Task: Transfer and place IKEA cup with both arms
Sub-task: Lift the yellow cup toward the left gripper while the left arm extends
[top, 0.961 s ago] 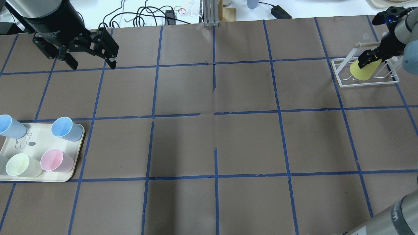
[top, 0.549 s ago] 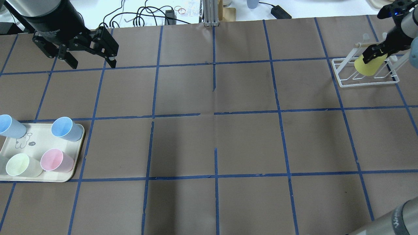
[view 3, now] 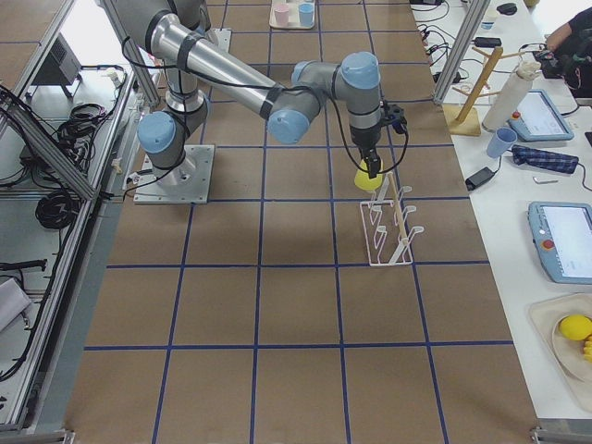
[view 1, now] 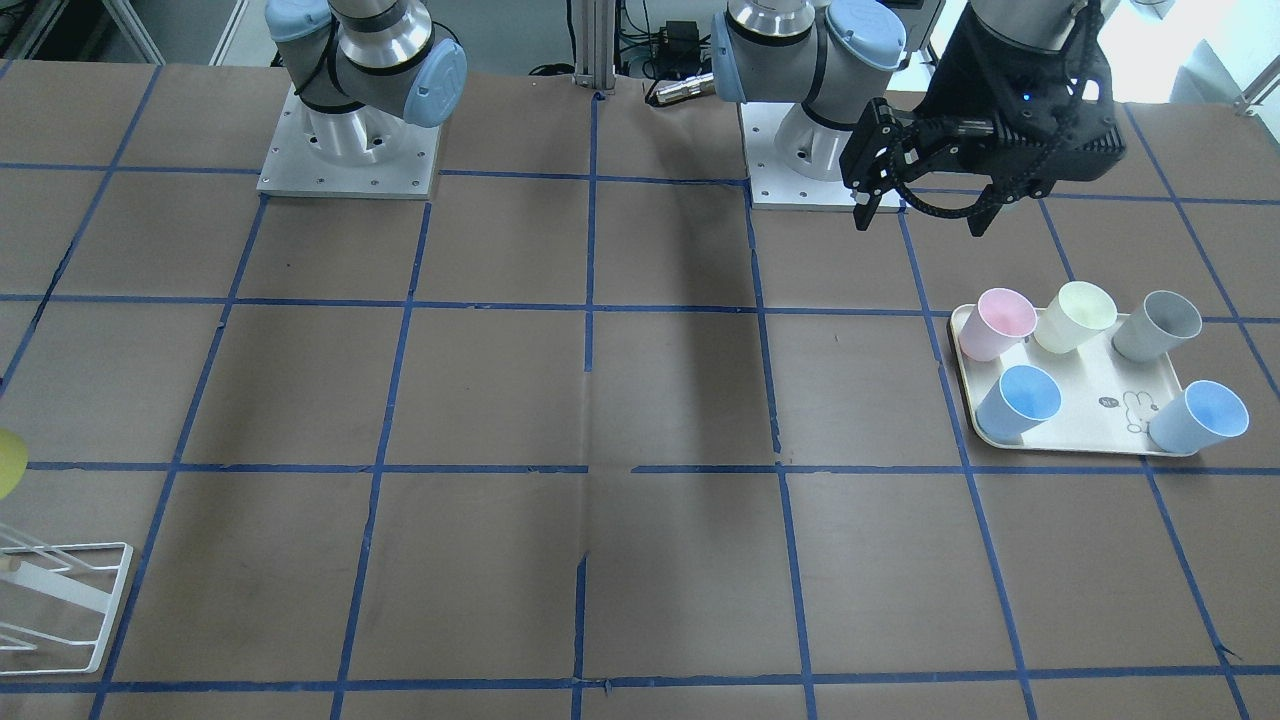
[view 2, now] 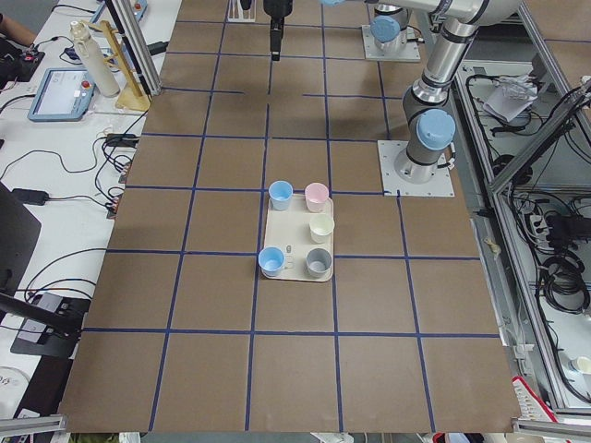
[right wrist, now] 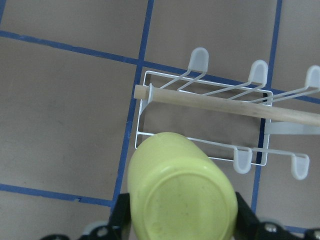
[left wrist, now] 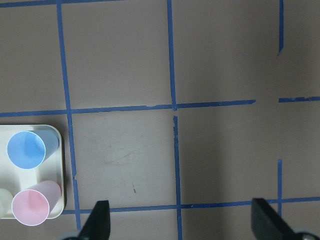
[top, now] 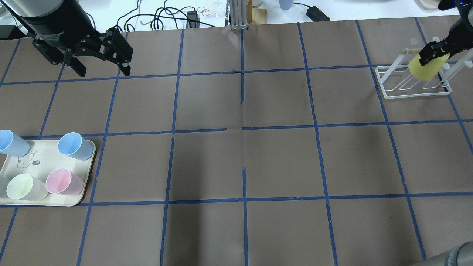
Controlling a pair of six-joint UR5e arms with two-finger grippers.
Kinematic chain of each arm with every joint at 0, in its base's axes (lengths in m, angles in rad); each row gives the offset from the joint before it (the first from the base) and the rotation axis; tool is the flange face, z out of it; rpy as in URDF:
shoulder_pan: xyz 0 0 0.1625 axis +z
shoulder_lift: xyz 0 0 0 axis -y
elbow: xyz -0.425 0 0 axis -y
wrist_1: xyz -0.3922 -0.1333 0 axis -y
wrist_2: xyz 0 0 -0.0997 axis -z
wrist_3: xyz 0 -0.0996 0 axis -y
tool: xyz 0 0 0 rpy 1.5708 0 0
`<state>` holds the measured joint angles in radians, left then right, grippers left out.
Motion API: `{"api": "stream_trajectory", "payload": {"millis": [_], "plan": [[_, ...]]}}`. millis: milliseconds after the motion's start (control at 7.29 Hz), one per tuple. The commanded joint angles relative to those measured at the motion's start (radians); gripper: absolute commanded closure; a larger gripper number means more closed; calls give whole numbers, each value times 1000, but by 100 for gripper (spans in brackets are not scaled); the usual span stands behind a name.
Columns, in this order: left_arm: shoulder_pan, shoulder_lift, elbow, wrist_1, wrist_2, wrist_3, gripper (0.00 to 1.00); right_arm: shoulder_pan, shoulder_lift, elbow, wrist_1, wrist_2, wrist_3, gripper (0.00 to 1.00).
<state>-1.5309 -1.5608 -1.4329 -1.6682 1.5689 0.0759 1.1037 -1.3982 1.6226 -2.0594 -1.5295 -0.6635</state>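
The bright yellow IKEA cup (top: pixel 425 69) hangs upside down in my right gripper (top: pixel 436 51), which is shut on it just above the white wire rack (top: pixel 414 94) at the far right. In the right wrist view the cup's base (right wrist: pixel 182 197) fills the space between the fingers, over the rack (right wrist: pixel 141 107) and its wooden dowel (right wrist: pixel 225 106). The exterior right view shows the same grip (view 3: pixel 372 171). Only an edge of the cup (view 1: pixel 8 465) shows in the front-facing view. My left gripper (top: pixel 102 72) is open and empty above the far left of the table.
A cream tray (top: pixel 40 157) at the near left holds two light blue cups, a pink cup (top: pixel 63 181), a pale cream-yellow cup (top: pixel 24 186) and a grey cup (view 1: pixel 1158 325). Cables and clutter lie beyond the table's far edge.
My right gripper has lifted the yellow cup higher over the rack. My left gripper has barely shifted.
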Motion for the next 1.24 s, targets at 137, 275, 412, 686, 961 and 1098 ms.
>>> {"api": "stream_trajectory", "payload": {"millis": [137,275,412,686,961,1098], "plan": [[18,24,-9,5,-7,10,0,149,-136,0,195,0,211,100],[18,31,-15,36,-7,10,0,236,-139,0,212,9,377,100],[18,37,-18,47,-16,8,0,337,-137,-3,214,14,525,100],[43,38,-18,-55,-156,5,0,534,-133,-4,217,111,802,100],[157,18,-23,-164,-414,83,0,555,-156,-6,251,417,866,100],[241,15,-47,-264,-552,188,0,555,-156,-3,283,587,883,100]]}}
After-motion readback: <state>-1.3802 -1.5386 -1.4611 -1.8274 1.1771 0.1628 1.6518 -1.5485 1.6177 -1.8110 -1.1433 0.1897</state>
